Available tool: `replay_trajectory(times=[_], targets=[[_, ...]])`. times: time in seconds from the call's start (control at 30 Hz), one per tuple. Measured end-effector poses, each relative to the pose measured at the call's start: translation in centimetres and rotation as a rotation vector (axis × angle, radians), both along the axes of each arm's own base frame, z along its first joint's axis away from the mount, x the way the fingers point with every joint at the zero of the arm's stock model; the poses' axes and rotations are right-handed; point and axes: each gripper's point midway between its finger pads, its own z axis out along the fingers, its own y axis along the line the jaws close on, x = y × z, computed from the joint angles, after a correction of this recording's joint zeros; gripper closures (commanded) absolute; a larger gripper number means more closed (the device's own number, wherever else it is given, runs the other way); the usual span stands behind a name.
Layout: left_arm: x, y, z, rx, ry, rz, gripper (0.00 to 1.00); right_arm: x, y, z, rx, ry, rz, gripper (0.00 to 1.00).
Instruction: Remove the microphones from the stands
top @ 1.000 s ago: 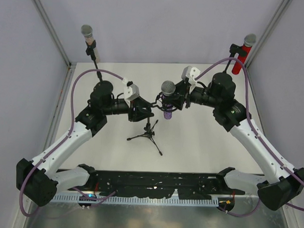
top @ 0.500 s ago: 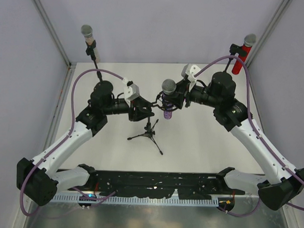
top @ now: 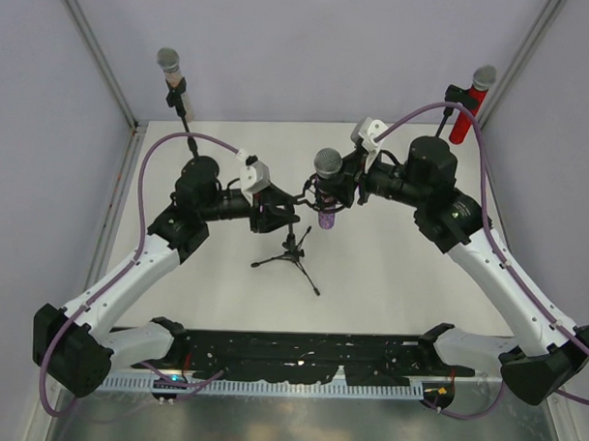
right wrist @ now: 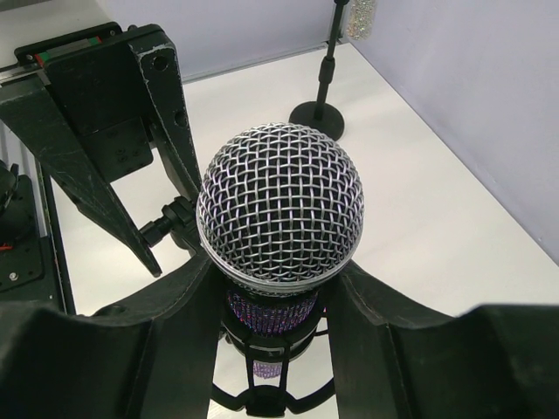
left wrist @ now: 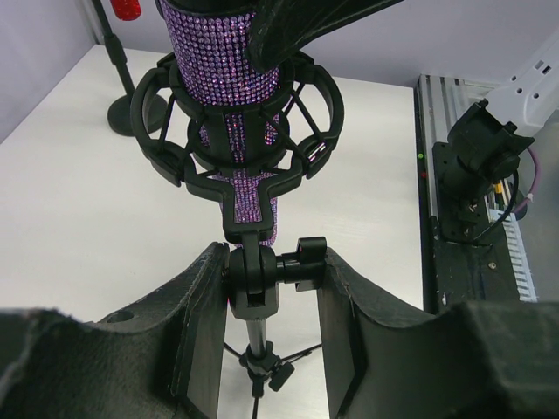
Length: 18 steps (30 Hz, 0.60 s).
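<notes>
Nearest, along the front edge of the table [top: 398, 292], lies the black base rail [top: 300, 351] to which both arms are bolted. Just beyond it the small tripod stand [top: 291, 251] has its three legs spread above the white surface, midway between the two arms. The left gripper [top: 273, 212] reaches in from the left at the stand's upper end. The left wrist view shows its two dark fingers [left wrist: 196, 323] drawn in against the swivel joint and its side knob, just beneath the shock mount [left wrist: 153, 150], so it has the stand pinched there. Above that joint the microphone [top: 325, 168] sits upright in the ring of the mount, its purple glittering body passing through the ring and sticking out a little below it. The right gripper [top: 339, 188] comes in from the right and higher up. In the right wrist view its fingers [right wrist: 170, 323] press on either side of the purple body directly under the silver mesh head, clamped onto the microphone. Farther off, at the back left corner, a beige-handled mic [top: 174, 76] stands on its own stand, and at the back right corner a red mic [top: 470, 106] does likewise, both well apart from the grippers.
</notes>
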Motion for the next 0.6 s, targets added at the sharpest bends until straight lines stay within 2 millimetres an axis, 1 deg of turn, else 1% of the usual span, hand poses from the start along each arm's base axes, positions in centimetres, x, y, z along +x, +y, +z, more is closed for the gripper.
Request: replay_trajectory(times=[0.2,0.43,0.5,0.53,0.6], targets=[[0.19,-0.07,0.2,-0.006,-0.012,0.003,0.7,0.24,-0.05,0.39,0.004,0.009,-0.032,0.74],[0.22,-0.09,0.2,-0.007,-0.012,0.003,0.71,0.15,0.04,0.32,-0.014,-0.018,-0.019,0.74],[0.22,-0.09,0.2,-0.007,-0.013,0.003,0.71,0.08,0.07,0.27,-0.03,-0.042,-0.005,0.69],[0.22,-0.09,0.2,-0.007,-0.013,0.002,0.7,0.02,0.09,0.21,-0.038,-0.052,0.003,0.64],[0.22,-0.09,0.19,-0.007,-0.013,0.002,0.7,-0.08,0.14,0.16,-0.05,-0.073,0.018,0.65]])
